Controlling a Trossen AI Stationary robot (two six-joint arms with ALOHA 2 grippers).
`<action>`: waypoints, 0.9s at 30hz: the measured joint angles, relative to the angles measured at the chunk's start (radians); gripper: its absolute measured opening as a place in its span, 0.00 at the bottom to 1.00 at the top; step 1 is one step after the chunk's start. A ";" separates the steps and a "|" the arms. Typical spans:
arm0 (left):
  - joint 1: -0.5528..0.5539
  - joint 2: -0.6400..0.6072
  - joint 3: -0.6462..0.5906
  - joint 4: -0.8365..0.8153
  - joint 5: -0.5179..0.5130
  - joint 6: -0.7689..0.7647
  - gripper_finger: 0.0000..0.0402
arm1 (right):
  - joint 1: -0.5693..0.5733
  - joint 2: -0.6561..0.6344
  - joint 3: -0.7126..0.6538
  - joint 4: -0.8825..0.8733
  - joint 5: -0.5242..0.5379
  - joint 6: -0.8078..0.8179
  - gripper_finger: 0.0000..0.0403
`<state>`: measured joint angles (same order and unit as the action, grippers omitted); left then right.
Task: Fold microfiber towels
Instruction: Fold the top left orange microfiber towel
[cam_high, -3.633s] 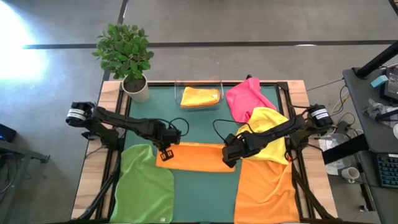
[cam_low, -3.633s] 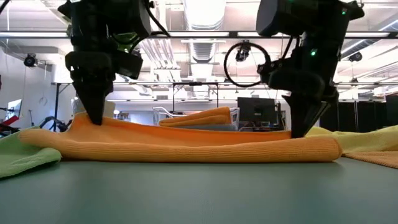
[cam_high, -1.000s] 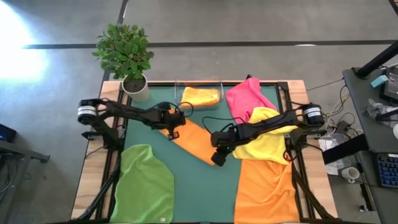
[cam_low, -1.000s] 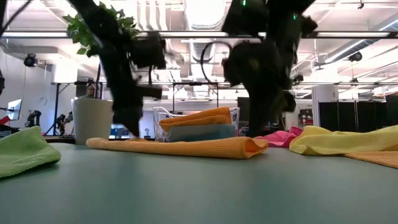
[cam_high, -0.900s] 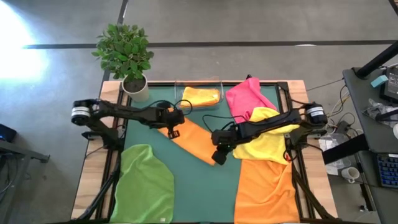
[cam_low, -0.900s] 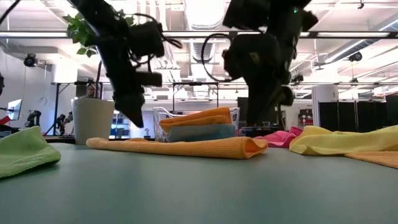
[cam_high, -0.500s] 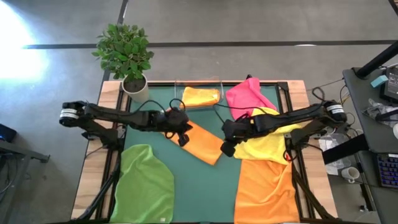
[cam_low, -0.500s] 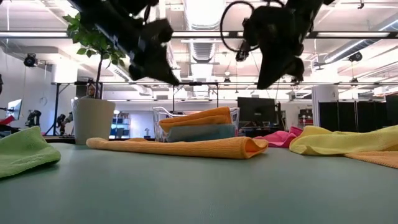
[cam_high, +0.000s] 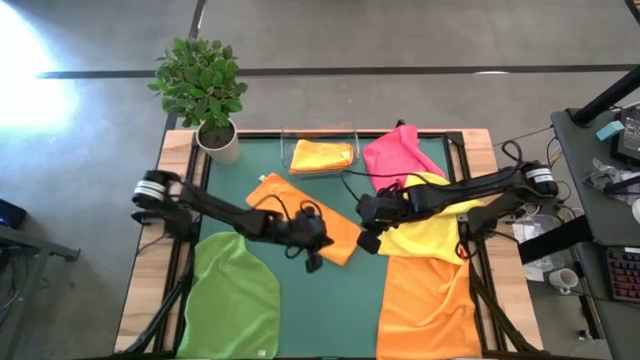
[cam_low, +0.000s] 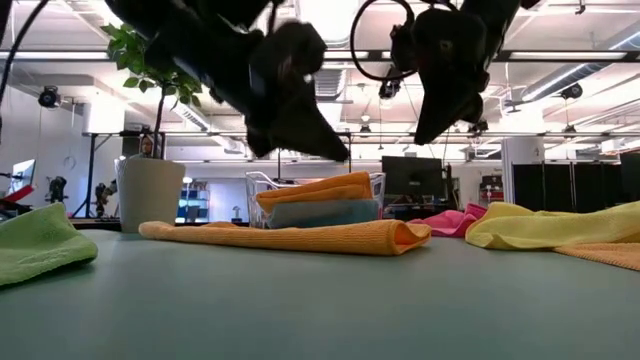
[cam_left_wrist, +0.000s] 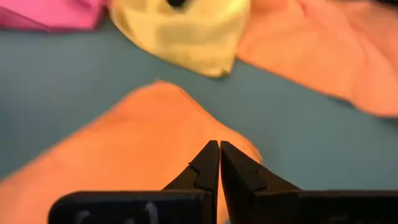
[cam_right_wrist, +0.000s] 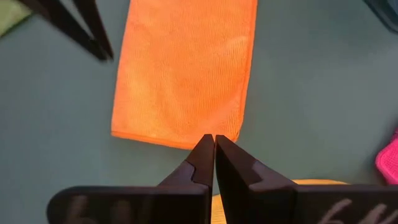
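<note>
The orange towel (cam_high: 305, 216) lies folded into a long strip on the green mat (cam_high: 345, 300), running diagonally across the middle, flat and free of both arms. The left gripper (cam_high: 312, 262) moves above the strip's near end with its fingers pressed together and nothing between them; its wrist view shows the tips over orange cloth. The right gripper (cam_high: 364, 240) hovers just off that same end, on the other side, also pinched tight and empty. From table height both are clearly up in the air, well clear of the fabric, the left arm moving quickly over the strip while the right one waits almost still.

Around the strip wait the unfolded ones: a green towel (cam_high: 236, 300) at the near left, a yellow towel (cam_high: 435, 225) under the right arm, a pink towel (cam_high: 395, 155) behind it and a second orange towel (cam_high: 425, 305) at the near right. The tray (cam_high: 320, 133) at the back holds finished folds, an orange-yellow one on top and what seems a pale blue one beneath. A potted plant (cam_high: 203, 85) stands at the far left corner.
</note>
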<state>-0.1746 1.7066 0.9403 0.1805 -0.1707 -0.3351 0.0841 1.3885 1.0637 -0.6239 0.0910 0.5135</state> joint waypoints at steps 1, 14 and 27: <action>-0.010 0.027 0.010 0.000 0.000 -0.002 0.00 | 0.000 0.005 0.000 0.000 0.000 -0.007 0.02; -0.050 0.210 0.098 -0.089 0.000 -0.106 0.00 | 0.000 0.007 -0.008 -0.034 -0.004 -0.055 0.02; -0.071 0.103 0.141 -0.694 0.079 -0.127 0.00 | 0.003 0.007 -0.074 -0.034 -0.004 -0.060 0.02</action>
<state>-0.2455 1.8100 1.0811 -0.5140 -0.0913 -0.4620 0.0872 1.3952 0.9898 -0.6582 0.0868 0.4534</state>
